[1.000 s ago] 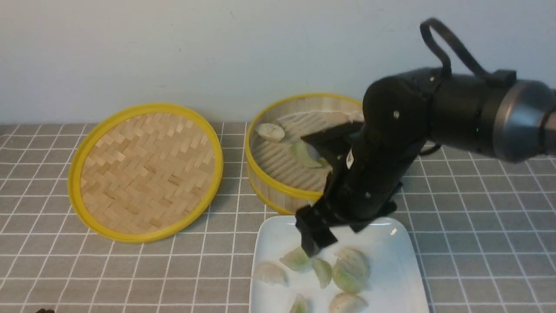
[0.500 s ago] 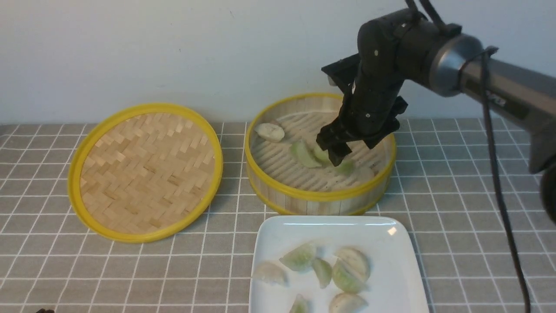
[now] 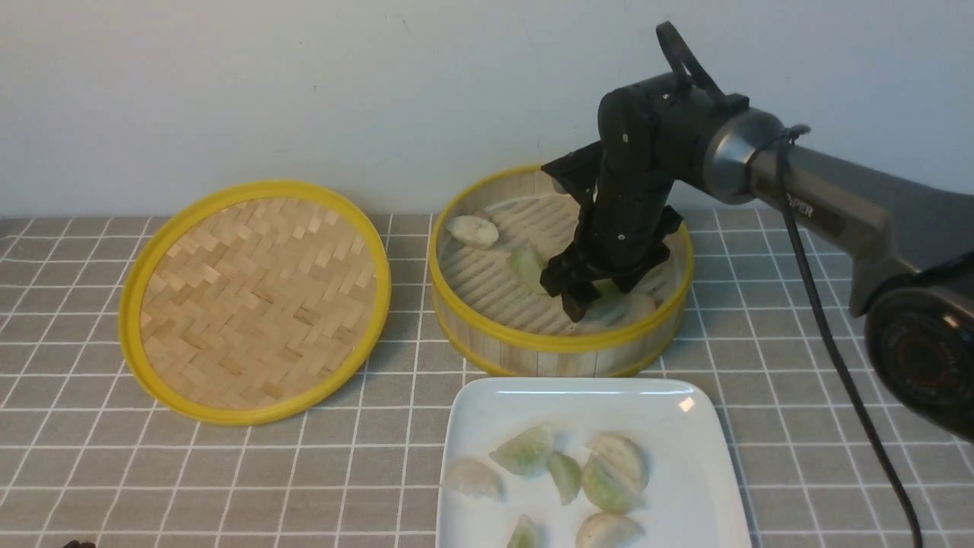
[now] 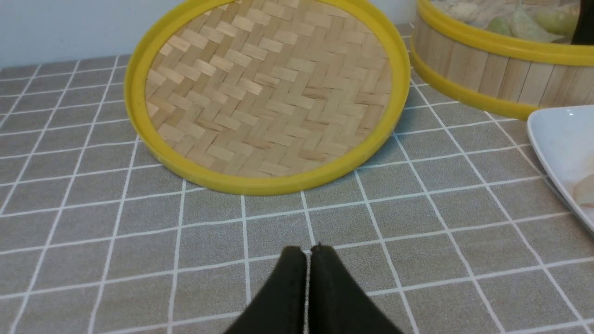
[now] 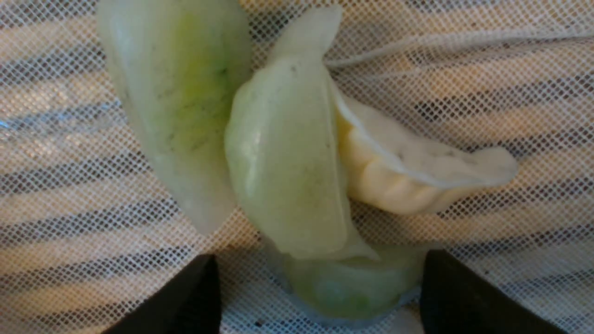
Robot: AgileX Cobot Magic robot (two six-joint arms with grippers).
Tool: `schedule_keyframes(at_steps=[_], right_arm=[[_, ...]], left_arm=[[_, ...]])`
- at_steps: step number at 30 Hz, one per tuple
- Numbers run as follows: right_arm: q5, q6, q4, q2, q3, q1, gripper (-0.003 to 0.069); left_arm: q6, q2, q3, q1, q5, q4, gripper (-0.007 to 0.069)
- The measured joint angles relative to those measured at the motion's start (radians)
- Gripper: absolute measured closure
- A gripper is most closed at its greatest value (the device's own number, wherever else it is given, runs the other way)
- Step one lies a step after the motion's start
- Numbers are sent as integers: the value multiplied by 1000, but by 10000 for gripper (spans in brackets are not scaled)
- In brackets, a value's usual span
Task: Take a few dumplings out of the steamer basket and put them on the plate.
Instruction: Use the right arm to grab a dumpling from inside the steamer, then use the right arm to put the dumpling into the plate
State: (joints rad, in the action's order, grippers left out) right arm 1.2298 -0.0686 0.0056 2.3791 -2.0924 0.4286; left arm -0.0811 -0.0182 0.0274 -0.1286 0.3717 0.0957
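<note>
The steamer basket (image 3: 559, 342) stands at the back, right of centre, with several dumplings inside: an off-white one (image 3: 472, 230) and a pale green one (image 3: 527, 266) show beside the arm. My right gripper (image 3: 582, 304) reaches down into the basket. In the right wrist view it (image 5: 318, 278) is open, its two fingers either side of a pale green dumpling (image 5: 343, 292) lying on the mesh liner, under a second green one (image 5: 287, 157) and an off-white one (image 5: 408, 176). The plate (image 3: 487, 411) in front holds several dumplings (image 3: 525, 451). My left gripper (image 4: 308, 250) is shut and empty, low over the cloth.
The shallow woven lid (image 3: 255, 301) lies tilted on the grey checked cloth, left of the basket. The basket's wall (image 4: 492, 74) and a corner of the plate (image 4: 557, 139) show in the left wrist view. A pale wall runs behind the table.
My right arm has swung from above the plate back to the basket and dropped down into it. Its fingers have drawn somewhat closer together. The left arm has not moved.
</note>
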Motion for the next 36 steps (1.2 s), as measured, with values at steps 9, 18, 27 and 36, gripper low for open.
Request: schedule_keyframes(at_steps=[9,18,27,36], right_arm=[[8,0,4,5,-24,0,329],[9,20,58,-116,-40,0,329],[7,13,210,-474,421,68,329],[-8,27,247,-515,686,240,329]], left_arm=[[0,0,0,0,0,0,629],[0,0,0,0,0,0,629],[0,0,0,0,0,0,629],[0,0,0,0,0,0,629]])
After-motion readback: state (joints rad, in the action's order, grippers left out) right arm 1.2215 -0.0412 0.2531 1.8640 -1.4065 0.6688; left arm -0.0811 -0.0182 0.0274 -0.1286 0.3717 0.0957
